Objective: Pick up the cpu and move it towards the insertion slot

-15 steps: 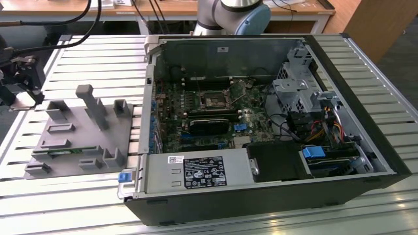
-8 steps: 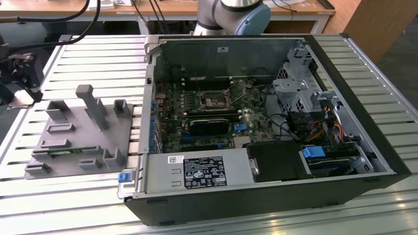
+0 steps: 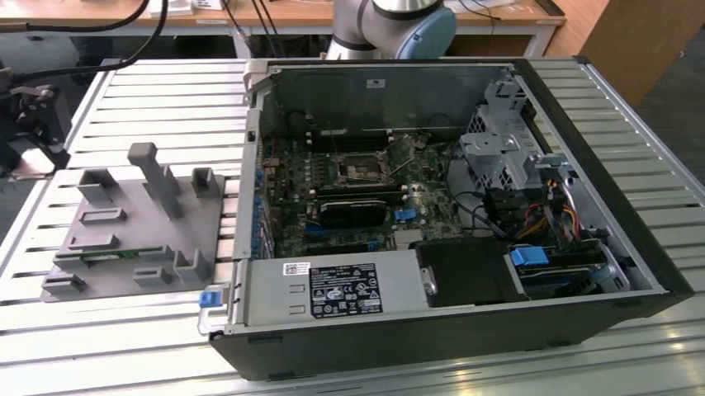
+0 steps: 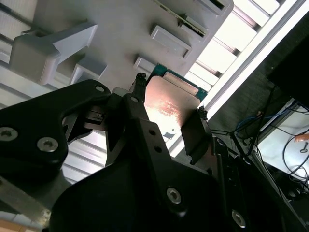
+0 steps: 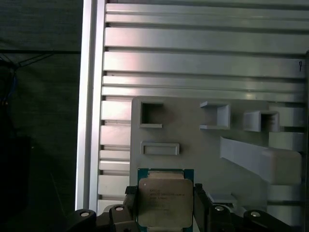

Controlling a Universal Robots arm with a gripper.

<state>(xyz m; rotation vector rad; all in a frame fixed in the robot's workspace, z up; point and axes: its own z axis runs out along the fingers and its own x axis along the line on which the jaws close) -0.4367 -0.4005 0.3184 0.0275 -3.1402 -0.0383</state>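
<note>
In both wrist views the cpu (image 5: 165, 202) (image 4: 169, 104), a flat square chip with a silvery top and green edge, sits between my black fingers. My gripper (image 5: 165, 209) (image 4: 169, 115) is shut on the cpu, one finger on each of two opposite sides, above a corner of the grey plastic fixture (image 5: 217, 154). In the exterior view the gripper (image 3: 30, 136) hangs at the far left edge, left of the fixture (image 3: 121, 223). The insertion slot (image 3: 361, 169), a silver-framed square socket with a dark centre, lies on the motherboard inside the open computer case, well to the exterior view's right of the gripper.
The open black computer case (image 3: 617, 247) stands on a slatted aluminium table (image 3: 154, 99). Inside are a black card (image 3: 352, 210), cables, a drive cage (image 3: 496, 157) and a power supply (image 3: 330, 289). The fixture has upright posts (image 3: 149, 169). The arm's base (image 3: 391, 25) stands behind the case.
</note>
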